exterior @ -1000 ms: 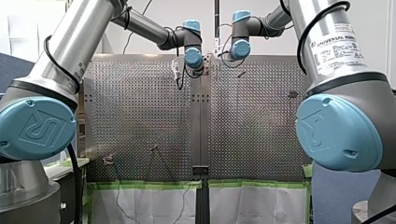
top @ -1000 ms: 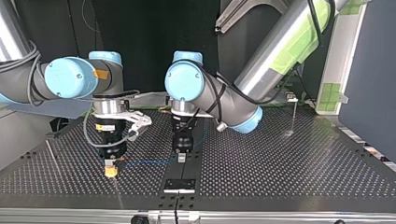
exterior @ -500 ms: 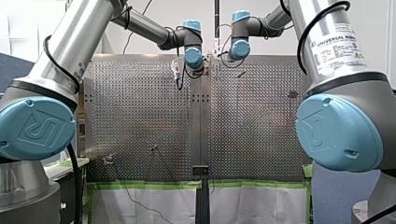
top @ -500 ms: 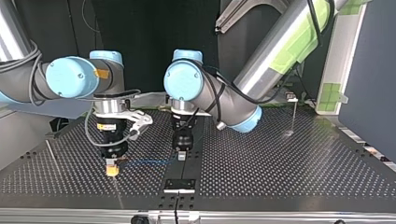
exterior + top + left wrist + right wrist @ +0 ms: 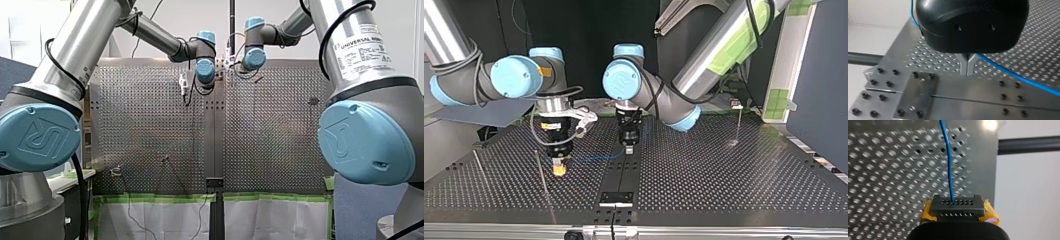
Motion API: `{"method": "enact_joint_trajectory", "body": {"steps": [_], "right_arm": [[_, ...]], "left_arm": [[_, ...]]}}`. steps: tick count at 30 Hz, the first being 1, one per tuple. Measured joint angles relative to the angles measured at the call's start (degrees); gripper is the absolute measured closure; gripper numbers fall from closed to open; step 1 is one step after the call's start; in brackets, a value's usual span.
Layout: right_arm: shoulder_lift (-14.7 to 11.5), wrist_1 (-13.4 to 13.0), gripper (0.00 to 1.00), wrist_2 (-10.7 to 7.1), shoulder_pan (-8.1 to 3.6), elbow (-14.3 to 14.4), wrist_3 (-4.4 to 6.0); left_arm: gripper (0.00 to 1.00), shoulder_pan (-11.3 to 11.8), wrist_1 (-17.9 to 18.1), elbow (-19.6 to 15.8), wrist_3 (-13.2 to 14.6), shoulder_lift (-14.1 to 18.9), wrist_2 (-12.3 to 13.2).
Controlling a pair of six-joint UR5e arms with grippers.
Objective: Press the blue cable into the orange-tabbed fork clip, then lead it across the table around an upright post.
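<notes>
Both grippers have shifted since a second ago: in the top view each has drawn back from the near edge toward the arms' side of the table and a little to the right, with the cable carried along between them. Reading left to right in that view, a thin post (image 5: 540,170) stands on the perforated table (image 5: 734,190). Just right of it hangs my right gripper (image 5: 558,170), its yellow pads (image 5: 990,213) set wide apart with a dark holed block between them, and the right wrist view shows the blue cable running straight out from it. The cable spans a short way above the plate to my left gripper (image 5: 629,148). Its metal fingers (image 5: 963,67) are pressed together, and the cable comes out right beside them, so they seem to pinch it. Well to the right stands another slim post (image 5: 739,125). The orange-tabbed fork clip cannot be picked out for certain in any view, so I cannot tell whether the cable is seated in it. By my judgement the routing step is in hand — the next move calls for keeping the span taut and low while swinging it round the nearby post without snagging.
</notes>
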Motion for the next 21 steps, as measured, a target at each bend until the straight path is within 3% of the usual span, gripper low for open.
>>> {"method": "enact_joint_trajectory", "body": {"steps": [9,21], "right_arm": [[0.0,-0.2,1.00,-0.50,0.78,1.9,-0.41],[0.2,-1.8,1.00,-0.76,1.36,8.0,-0.60]], "left_arm": [[1.00,0.0,4.8,-5.3,0.1,1.2,-1.0],[1.00,-0.3,9.5,-11.8,-0.3,2.7,-4.0]]}}
